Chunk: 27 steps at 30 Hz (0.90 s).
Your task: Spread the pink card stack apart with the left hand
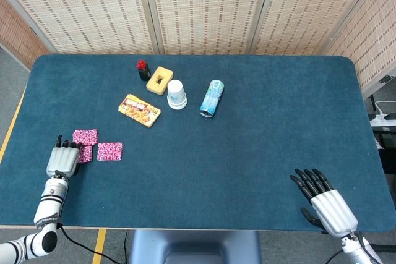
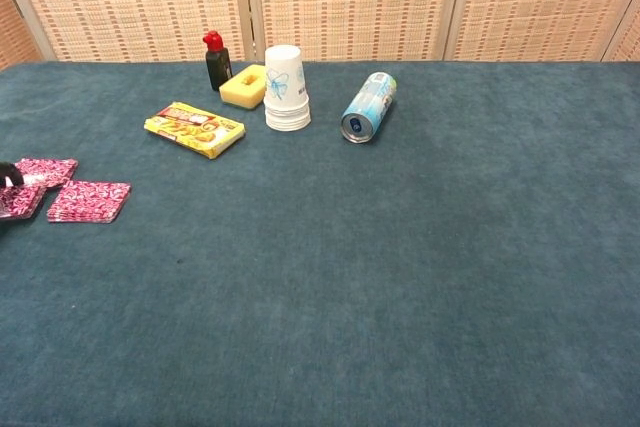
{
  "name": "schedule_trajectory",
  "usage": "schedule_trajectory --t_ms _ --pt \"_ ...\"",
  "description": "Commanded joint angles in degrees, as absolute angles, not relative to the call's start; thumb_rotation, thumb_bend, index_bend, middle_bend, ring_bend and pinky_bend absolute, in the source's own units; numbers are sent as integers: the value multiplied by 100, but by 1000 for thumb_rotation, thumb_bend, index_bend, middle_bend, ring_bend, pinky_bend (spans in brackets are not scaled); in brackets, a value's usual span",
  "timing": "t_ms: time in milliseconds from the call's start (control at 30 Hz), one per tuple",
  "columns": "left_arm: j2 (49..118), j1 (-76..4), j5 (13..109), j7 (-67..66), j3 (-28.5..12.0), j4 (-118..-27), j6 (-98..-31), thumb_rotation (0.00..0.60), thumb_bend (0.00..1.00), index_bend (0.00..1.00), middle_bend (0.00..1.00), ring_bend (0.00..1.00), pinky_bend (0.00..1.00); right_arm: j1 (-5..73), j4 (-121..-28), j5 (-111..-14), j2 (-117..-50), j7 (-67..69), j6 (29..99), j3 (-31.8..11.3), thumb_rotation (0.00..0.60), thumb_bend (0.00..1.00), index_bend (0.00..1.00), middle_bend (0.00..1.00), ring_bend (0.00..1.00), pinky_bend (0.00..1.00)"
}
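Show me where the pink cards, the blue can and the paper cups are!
pink cards (image 1: 109, 151), head view: middle of the rightmost card.
blue can (image 1: 211, 98), head view: middle of its side as it lies.
paper cups (image 2: 285, 82), chest view: side of the upside-down stack.

Head cam: high, looks down on table (image 1: 247, 153); chest cam: low, nearer; same tabletop

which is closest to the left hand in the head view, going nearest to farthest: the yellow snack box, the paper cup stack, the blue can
From the left hand in the head view:
1. Yellow snack box, up and to its right, nearest.
2. Paper cup stack, farther right, beside the yellow sponge.
3. Blue can, lying on its side right of the cups, farthest.
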<state>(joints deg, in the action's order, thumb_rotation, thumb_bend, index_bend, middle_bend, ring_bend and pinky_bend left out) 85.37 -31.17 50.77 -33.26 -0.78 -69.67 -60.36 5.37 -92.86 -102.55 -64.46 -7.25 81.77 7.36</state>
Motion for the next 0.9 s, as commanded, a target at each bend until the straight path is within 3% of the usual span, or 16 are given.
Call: schedule_trajectory --t_ms 33,167,267,600,900 --pt "8625 -3080 5053 -3240 -129 -6835 -5861 600 425 325 388 164 41 533 -9281 -10252 -6445 -723 8188 733 600 302 0 0 0 0" --pt "8587 -3027 5171 -3122 -149 -6910 -5844 600 429 72 121 58 40 536 -9274 -10240 -6450 -728 8176 728 600 302 0 0 0 0" --pt "8518 -2960 5313 -3014 -162 -7078 -5937 600 430 2 33 8 40 540 -9270 -10240 -6460 -735 8162 731 600 302 0 0 0 0" --pt "8214 -2732 5679 -3089 -171 -7767 -6476 600 429 0 43 1 40 528 -9284 -10261 -6429 -715 8193 748 600 302 0 0 0 0" --pt "7469 -2102 6694 -2385 36 -8915 -7576 600 418 0 32 1 43 525 -9293 -10272 -6408 -694 8204 755 600 302 0 0 0 0"
